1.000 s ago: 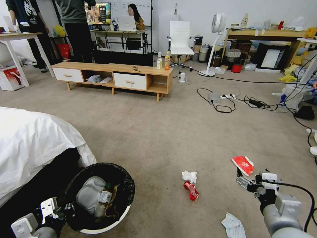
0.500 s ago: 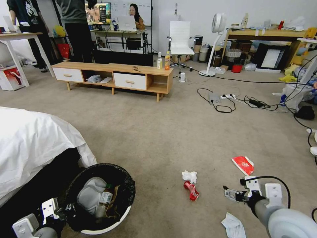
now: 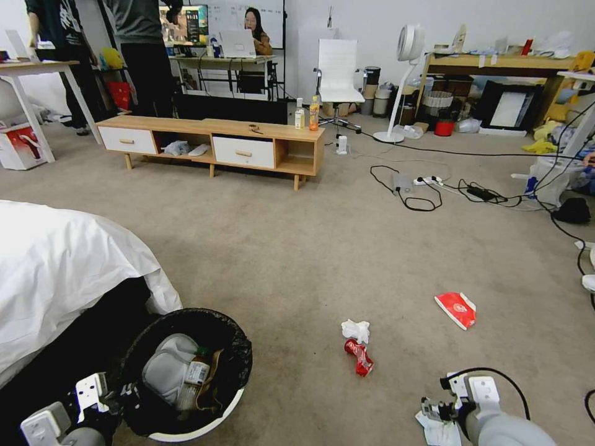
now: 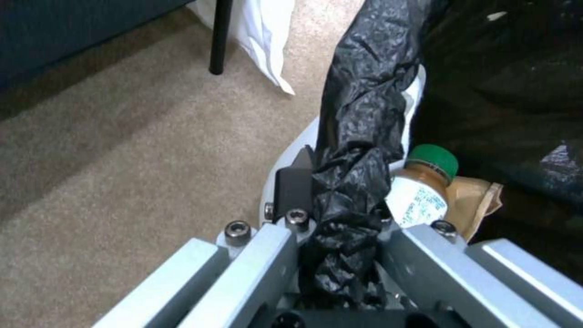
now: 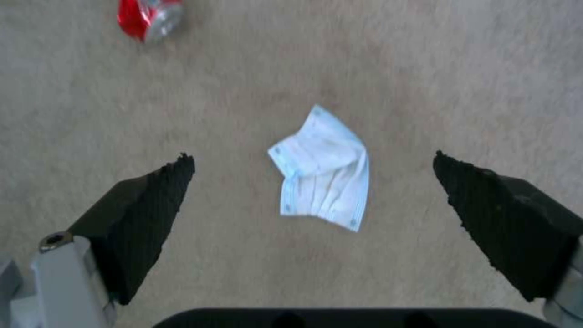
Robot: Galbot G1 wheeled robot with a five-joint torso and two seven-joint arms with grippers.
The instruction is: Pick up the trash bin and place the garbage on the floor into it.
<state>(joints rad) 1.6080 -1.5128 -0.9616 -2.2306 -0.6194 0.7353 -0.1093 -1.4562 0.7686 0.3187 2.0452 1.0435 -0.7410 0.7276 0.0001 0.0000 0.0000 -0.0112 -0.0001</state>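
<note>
Nearest, the left gripper (image 4: 340, 214) clamped the bag-lined rim of the trash bin (image 3: 214, 416) beside the bed (image 3: 62, 260), while the right gripper (image 5: 313, 200) hung wide open above a light blue face mask (image 5: 322, 182), the crushed red can (image 3: 359, 357) and red packet (image 3: 455, 308) lying farther out on the carpet (image 3: 297, 248)

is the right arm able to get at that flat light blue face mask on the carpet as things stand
Probably yes. The right pincer hangs open above the flat light blue face mask, which lies between its fingers on bare carpet, nothing between; the crushed red can lies well aside.
</note>
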